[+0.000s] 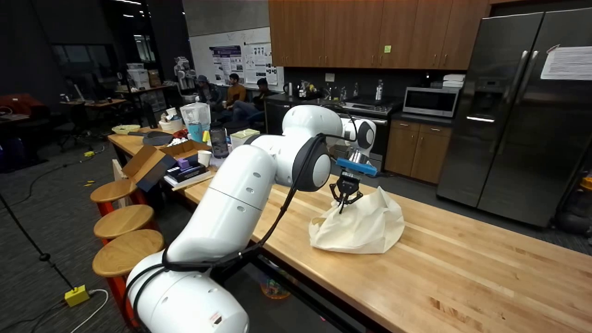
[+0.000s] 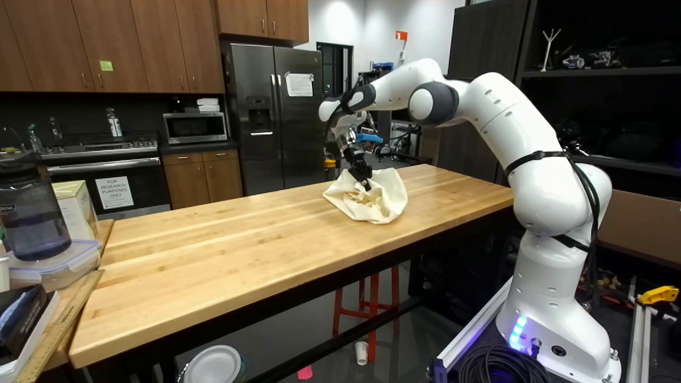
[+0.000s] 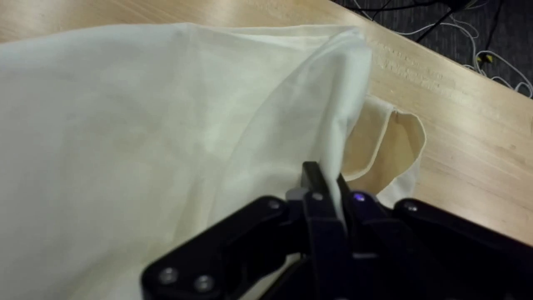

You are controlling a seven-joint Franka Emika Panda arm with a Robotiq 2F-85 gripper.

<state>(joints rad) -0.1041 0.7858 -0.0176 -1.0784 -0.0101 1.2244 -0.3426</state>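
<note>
A cream cloth, which looks like a soft bag, lies crumpled on the wooden table, and both exterior views show it. My gripper is shut on a fold of this cloth; in the wrist view the fold runs up between the two black fingers. To the right of the fingers, a hemmed edge curls open and shows the inner side of the fabric. In an exterior view the gripper points down into the cloth, with a corner standing up beside it. Most of the cloth still rests on the tabletop.
The wooden table has its edge close to the cloth. At its far end stand an open cardboard box, a white cup, a dark bottle and a pan. Wooden stools line one side.
</note>
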